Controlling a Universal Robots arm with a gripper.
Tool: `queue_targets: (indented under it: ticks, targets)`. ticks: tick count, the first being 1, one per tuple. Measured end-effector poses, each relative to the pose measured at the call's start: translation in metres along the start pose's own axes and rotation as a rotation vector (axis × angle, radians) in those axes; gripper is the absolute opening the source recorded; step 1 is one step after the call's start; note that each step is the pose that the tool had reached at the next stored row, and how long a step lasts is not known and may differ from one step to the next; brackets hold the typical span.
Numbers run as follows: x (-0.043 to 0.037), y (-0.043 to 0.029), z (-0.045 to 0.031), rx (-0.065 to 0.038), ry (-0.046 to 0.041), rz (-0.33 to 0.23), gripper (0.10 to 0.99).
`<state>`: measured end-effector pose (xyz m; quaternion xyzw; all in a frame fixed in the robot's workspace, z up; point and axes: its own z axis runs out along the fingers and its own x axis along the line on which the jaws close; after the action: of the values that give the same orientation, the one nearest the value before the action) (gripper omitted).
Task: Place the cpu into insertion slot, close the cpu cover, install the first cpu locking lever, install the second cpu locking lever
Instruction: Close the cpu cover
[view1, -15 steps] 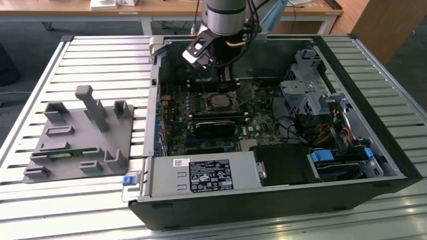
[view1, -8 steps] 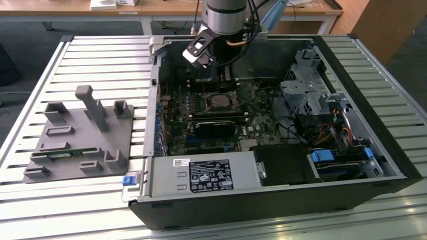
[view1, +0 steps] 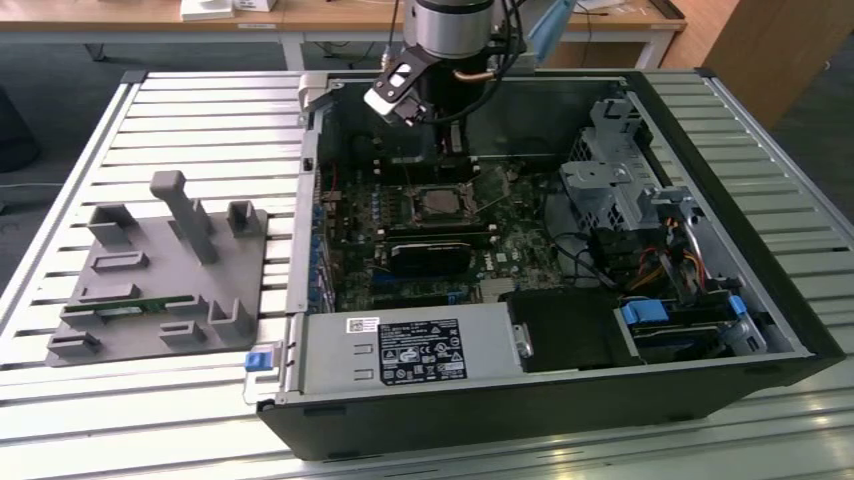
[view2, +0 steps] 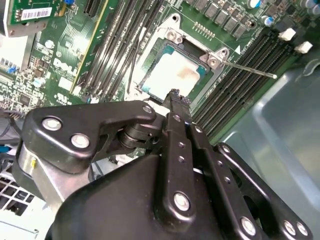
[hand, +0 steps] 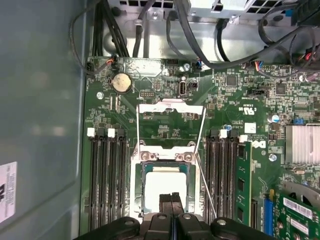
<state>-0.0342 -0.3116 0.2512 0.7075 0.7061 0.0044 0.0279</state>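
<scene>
Claw (hand: 171, 198) of black linked fingers hung inside the open black computer case (view1: 747, 330) on the slatted metal worktop (view1: 200, 130). Its two fingers were pressed together with nothing between them. Directly below the tip, and overlapped by it in both wrist views, lay the flat square cpu with its dull silver-grey top (hand: 164, 186). It was seated flat in the square black insertion slot (hand: 141, 185) on the green circuit board (hand: 240, 115), so placing the chip looked done. Whether the tip touched the chip or hovered just above it could not be told. Beyond the claw tip, on the far side of the slot, the thin silvery cpu cover frame (hand: 170, 107) lay swung open. Green board showed through its cut-out, and it was clear of the chip. A thin metal locking lever rod (hand: 205, 186) stood free just beside the claw, between the slot and the long black memory slots (hand: 222, 180), and was not latched. A second lever could not be picked out with certainty. Judgement: closing the cover was the step in hand. It would call for the closed tip to reach past the chip without scraping it, catch the cover's far edge, and swing the frame down square over the slot, clear of the loose rod.
</scene>
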Motion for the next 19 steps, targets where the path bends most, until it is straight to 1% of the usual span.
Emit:
queue_targets:
  ticks: [5,7,12,13,17,19]
  targets:
    - [-0.0004,0.0005,-0.0107,0.0,0.0019,0.003,0.106]
    - [-0.0007,0.0006,-0.0126,0.0,0.0021,0.004,0.106]
    - [-0.0022,-0.0015,-0.0129,-0.001,0.0023,0.004,0.106]
    - [-0.0038,-0.0015,-0.0129,-0.001,0.0025,0.004,0.106]
    - [-0.0143,-0.0015,-0.0124,-0.001,0.004,0.004,0.106]
    - [-0.0157,-0.0001,-0.0121,-0.001,0.0042,0.004,0.106]
